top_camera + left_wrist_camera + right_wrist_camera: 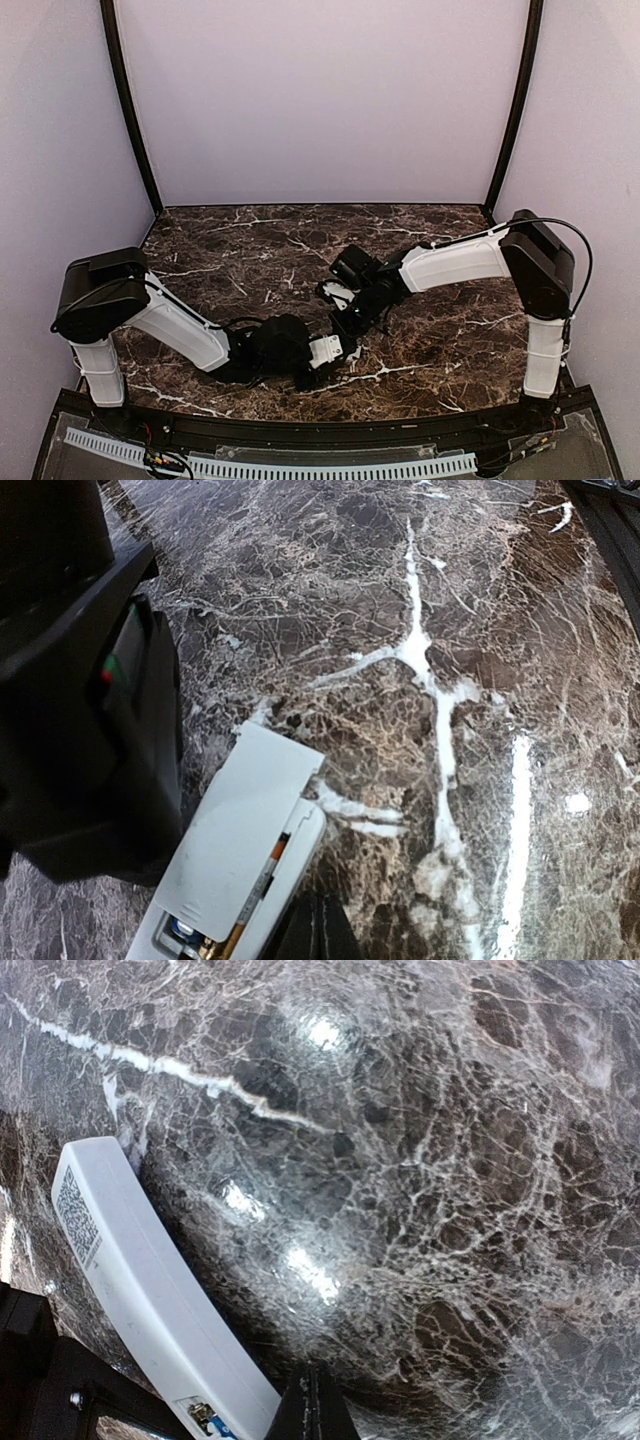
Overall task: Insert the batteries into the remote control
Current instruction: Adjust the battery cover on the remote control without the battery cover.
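The left gripper [315, 932] had its fingers pressed together, gripping nothing. Just to the left of its tips, the remote control [240, 845] lay back-up on the dark marble table [480, 630]. Its open battery bay [205, 938] sat at the end farthest from the wrist, with a blue battery [184, 928] showing inside. The right gripper [315, 1407] was likewise closed and empty. The remote stretched away up-left of its fingertips, with the code label [78, 1215] at the far end.
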`<move>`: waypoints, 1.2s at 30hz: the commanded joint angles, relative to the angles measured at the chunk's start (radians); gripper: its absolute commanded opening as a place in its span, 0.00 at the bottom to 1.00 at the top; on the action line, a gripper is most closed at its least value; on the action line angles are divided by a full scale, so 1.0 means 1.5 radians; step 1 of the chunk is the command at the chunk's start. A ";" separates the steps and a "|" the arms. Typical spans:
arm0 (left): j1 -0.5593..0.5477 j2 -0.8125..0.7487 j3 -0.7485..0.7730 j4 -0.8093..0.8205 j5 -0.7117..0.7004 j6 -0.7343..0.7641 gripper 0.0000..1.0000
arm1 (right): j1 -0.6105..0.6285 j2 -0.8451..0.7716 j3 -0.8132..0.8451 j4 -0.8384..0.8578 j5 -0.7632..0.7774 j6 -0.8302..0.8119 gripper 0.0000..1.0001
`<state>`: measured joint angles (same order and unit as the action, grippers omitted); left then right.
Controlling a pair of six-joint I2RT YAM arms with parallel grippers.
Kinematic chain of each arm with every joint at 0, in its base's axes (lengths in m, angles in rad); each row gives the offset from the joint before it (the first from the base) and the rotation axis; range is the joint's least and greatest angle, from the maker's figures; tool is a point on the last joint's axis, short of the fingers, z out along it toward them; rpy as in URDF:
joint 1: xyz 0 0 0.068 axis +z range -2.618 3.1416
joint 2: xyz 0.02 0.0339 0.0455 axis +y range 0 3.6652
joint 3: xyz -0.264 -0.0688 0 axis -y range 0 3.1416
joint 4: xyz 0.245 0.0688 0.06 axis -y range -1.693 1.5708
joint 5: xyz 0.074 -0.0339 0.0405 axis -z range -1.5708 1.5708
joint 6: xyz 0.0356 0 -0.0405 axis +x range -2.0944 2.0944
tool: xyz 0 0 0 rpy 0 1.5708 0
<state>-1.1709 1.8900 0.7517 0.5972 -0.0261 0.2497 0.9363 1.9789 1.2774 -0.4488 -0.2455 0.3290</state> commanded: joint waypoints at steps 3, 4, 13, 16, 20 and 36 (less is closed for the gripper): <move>-0.001 0.012 0.007 -0.024 -0.013 -0.009 0.00 | 0.008 0.025 0.023 -0.027 0.048 -0.002 0.02; -0.001 0.011 0.007 -0.024 -0.013 -0.009 0.00 | 0.007 0.030 0.028 -0.032 0.062 -0.006 0.03; -0.001 0.015 -0.008 -0.013 -0.018 -0.013 0.00 | -0.018 0.006 0.044 -0.038 0.096 -0.021 0.06; 0.000 0.017 -0.007 -0.013 -0.019 -0.013 0.00 | -0.022 0.000 0.047 -0.048 0.096 -0.029 0.06; 0.000 0.017 -0.006 -0.013 -0.019 -0.013 0.00 | -0.022 -0.019 0.022 -0.050 0.092 -0.022 0.05; 0.000 0.024 -0.001 -0.015 -0.022 -0.016 0.00 | -0.018 -0.045 -0.014 -0.052 0.075 -0.005 0.03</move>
<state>-1.1709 1.8999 0.7532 0.6163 -0.0463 0.2386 0.9043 1.9305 1.2671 -0.5270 -0.1162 0.3119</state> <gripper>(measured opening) 0.004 0.035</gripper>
